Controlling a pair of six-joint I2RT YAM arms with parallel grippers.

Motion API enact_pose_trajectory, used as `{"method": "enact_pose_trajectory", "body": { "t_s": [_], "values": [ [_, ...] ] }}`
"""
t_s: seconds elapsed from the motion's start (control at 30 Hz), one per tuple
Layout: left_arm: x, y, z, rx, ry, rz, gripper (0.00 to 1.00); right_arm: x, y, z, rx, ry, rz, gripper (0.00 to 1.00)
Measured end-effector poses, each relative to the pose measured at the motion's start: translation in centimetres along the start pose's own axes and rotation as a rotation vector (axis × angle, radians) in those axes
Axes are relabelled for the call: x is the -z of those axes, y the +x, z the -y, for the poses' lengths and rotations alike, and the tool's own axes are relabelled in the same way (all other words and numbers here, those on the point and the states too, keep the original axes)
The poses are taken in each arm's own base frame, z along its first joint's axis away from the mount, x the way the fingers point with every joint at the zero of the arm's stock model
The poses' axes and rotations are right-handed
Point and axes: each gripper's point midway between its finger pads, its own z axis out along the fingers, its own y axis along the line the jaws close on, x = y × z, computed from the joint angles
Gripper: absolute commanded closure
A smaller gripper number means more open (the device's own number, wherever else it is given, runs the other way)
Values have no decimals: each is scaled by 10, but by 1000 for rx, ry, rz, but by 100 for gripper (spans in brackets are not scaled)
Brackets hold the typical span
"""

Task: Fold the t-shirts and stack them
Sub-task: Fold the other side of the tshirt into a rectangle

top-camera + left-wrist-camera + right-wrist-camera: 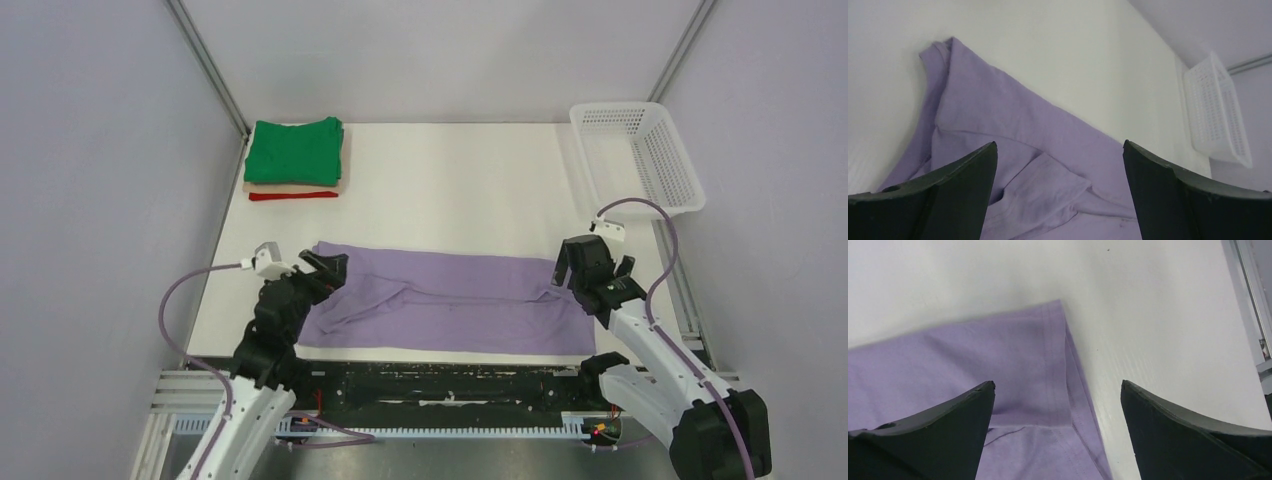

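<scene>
A lavender t-shirt [450,300] lies flat on the white table, folded into a long band across the near side. My left gripper [328,266] is open just above its left end, over a folded-in sleeve [1048,185]. My right gripper [572,272] is open above the shirt's right end, with the hemmed edge [1058,370] between its fingers. Neither holds cloth. A stack of folded shirts sits at the far left: green [295,150] on top, tan [300,186] under it, red [292,196] at the bottom.
A white mesh basket [640,155] stands at the far right corner and shows in the left wrist view [1215,110]. Metal frame posts rise at the back corners. A black rail [450,385] runs along the near table edge between the arm bases.
</scene>
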Motion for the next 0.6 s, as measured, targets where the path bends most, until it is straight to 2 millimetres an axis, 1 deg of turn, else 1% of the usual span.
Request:
{"method": "enact_pose_trajectory", "body": {
  "t_s": [0.07,0.17,0.27,0.37,0.47,0.6],
  "values": [
    [-12,19,0,-19,-26,-109,0,0,-2,-4,2,-23,0,2],
    [-27,47,-4,-55,-114,-294,0,0,-1,-24,15,-120,-16,2],
    [-46,63,0,-90,-169,-440,0,1,-3,-55,20,-270,-30,2],
    [-63,81,3,-113,-167,-536,0,1,-1,-78,30,-382,-51,2],
    [-65,96,-5,-133,-177,-596,0,1,3,-92,44,-451,-76,2],
    [-64,103,-14,-167,-198,-628,0,2,2,-99,55,-488,-74,2]
  ]
}}
